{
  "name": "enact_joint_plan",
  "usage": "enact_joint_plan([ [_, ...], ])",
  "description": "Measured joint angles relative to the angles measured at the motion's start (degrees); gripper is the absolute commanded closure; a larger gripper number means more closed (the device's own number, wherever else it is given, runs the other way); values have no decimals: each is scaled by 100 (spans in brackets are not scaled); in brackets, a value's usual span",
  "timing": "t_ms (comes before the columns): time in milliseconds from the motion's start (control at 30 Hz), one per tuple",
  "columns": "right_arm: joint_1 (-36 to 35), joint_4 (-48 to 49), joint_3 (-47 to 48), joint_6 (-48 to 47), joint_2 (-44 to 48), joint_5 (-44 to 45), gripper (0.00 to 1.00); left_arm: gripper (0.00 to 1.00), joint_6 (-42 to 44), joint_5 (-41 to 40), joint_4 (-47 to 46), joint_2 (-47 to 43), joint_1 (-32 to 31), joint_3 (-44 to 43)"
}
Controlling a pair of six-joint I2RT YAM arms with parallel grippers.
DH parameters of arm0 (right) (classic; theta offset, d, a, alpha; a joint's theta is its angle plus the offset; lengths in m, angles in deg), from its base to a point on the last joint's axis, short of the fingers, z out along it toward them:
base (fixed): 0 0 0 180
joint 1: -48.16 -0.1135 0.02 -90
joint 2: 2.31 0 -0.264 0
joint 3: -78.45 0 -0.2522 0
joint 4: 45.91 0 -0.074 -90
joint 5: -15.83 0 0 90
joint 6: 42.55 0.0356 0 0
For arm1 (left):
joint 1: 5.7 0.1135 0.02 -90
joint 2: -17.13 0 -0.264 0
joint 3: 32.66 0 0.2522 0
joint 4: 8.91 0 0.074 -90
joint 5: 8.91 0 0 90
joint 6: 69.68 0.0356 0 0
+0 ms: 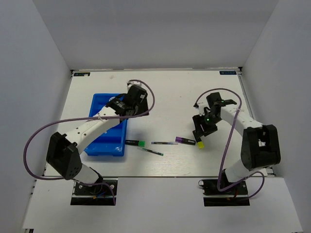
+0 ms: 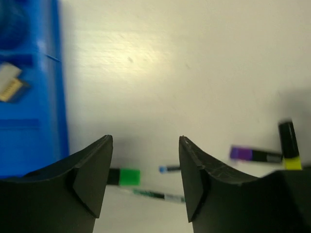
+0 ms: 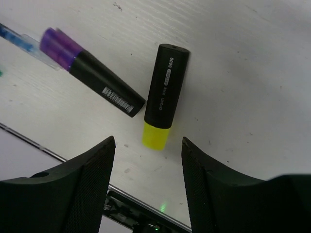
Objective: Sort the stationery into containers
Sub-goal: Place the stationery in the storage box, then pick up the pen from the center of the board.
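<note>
As the left arm (image 1: 92, 127) reached over the blue tray (image 1: 104, 148), we saw the left gripper (image 2: 146, 141) hang spread and empty above the desk (image 1: 170, 92), beside the tray's wall. The right arm (image 1: 228, 116) bent inward, the right gripper (image 3: 147, 141) parted and empty over a yellow-ended marker (image 3: 164, 97) just beside a purple-ended marker (image 3: 92, 73). Only the left wrist view showed a whitish eraser block (image 2: 9, 82) inside the tray. Pale grey walls (image 1: 146, 29) enclosed the white desk.

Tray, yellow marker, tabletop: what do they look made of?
Tray: probably plastic, uniform bright blue, thin moulded walls.
Yellow marker: smooth black plastic barrel with printed text, yellow end.
Tabletop: likely white painted or laminated board, matte, with faint grain lines.
</note>
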Motion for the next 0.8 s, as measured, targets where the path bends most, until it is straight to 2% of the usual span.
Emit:
enact_joint_plan([
  [133, -452, 138, 0, 7, -352, 599, 38, 20, 485, 461, 356, -114, -533, 4],
  [300, -778, 315, 0, 59, -627, 1152, 38, 15, 787, 525, 713, -1025, -887, 737],
  [500, -960, 328, 101, 166, -890, 1615, 38, 14, 822, 490, 981, -2594, -916, 1764],
  [533, -964, 286, 144, 177, -931, 1633, 42, 14, 820, 487, 1012, -2802, -916, 1895],
  [667, -990, 173, 258, 212, -1060, 1587, 51, 14, 791, 487, 1078, -3366, -916, 2306],
  [800, -1016, 205, 251, 205, -1082, 1694, 49, 14, 741, 496, 1108, -3818, -916, 2695],
])
